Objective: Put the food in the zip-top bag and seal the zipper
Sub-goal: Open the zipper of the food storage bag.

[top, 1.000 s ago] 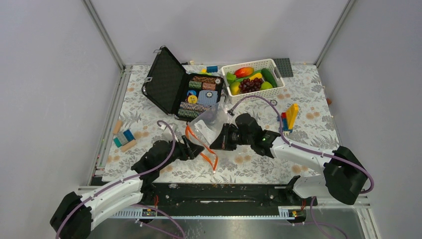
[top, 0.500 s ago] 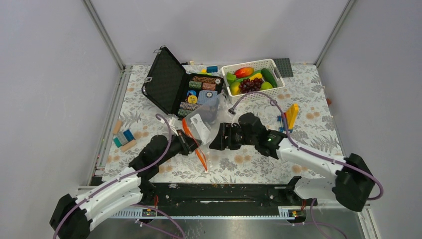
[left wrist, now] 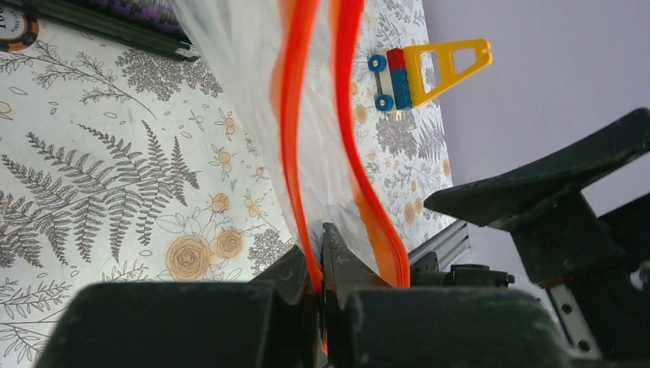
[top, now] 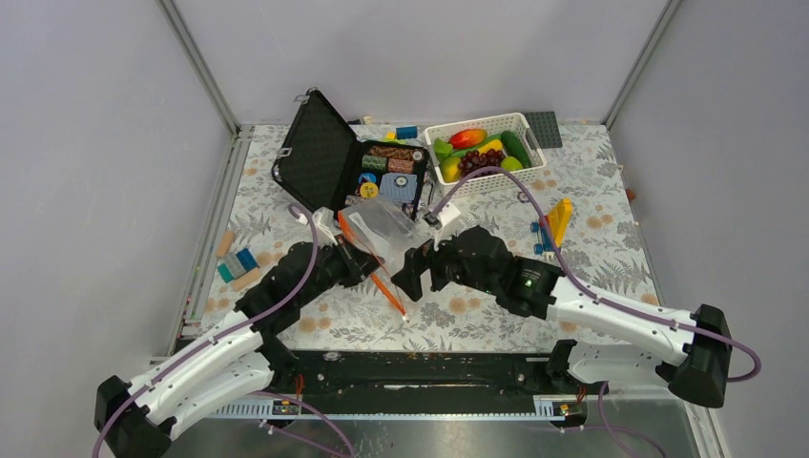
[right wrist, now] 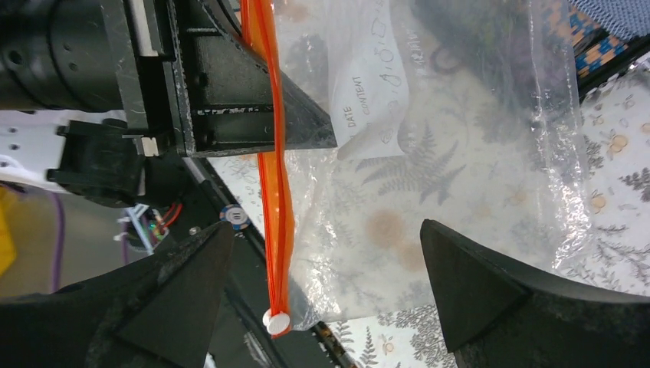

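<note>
1 zip-top bag (top: 386,221), 1 zipper (right wrist: 274,199), 2 claws. Left claw (left wrist: 317,257) pinches the zipper, bag held up beside black case (top: 320,162). Right claw (right wrist: 326,234) spread. Versus earlier: right released, left clamped, bag moved farther back.

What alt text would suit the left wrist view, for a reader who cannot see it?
The left gripper is shut on the orange zipper of the clear zip-top bag, which stretches away above a floral table cover. A yellow, red and blue toy brick piece lies beyond it.
</note>
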`<control>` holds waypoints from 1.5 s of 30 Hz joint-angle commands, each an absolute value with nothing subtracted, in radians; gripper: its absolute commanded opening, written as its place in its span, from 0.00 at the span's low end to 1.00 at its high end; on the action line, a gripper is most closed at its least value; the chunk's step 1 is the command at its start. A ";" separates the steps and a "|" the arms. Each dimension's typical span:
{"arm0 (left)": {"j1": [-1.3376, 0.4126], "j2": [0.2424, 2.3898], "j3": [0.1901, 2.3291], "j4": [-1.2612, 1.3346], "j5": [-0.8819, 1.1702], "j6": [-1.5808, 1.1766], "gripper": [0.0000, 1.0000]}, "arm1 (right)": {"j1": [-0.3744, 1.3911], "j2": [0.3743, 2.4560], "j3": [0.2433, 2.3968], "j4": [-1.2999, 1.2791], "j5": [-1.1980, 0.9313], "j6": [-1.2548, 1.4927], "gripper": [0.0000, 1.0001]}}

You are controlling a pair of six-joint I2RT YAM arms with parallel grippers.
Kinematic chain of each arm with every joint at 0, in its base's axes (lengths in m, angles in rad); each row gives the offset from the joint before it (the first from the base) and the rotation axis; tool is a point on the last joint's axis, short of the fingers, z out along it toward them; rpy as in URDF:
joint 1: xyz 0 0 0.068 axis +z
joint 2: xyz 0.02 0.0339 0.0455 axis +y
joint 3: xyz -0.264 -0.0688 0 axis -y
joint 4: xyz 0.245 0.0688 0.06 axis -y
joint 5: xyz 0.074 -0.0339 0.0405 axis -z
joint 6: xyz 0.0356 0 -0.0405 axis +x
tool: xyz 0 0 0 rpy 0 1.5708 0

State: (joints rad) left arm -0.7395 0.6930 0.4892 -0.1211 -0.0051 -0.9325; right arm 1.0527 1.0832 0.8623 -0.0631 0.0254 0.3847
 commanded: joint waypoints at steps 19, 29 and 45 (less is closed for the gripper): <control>-0.825 0.859 0.750 -0.305 -0.156 -0.958 0.00 | 1.125 1.276 1.021 -0.177 0.603 0.359 0.90; -0.842 0.936 0.997 -0.669 -0.135 -0.774 0.00 | 1.124 1.223 1.013 -0.173 0.560 0.321 0.56; -0.865 0.933 1.166 -1.041 -0.220 -0.687 0.04 | 1.125 1.197 0.921 -0.084 0.255 0.686 0.20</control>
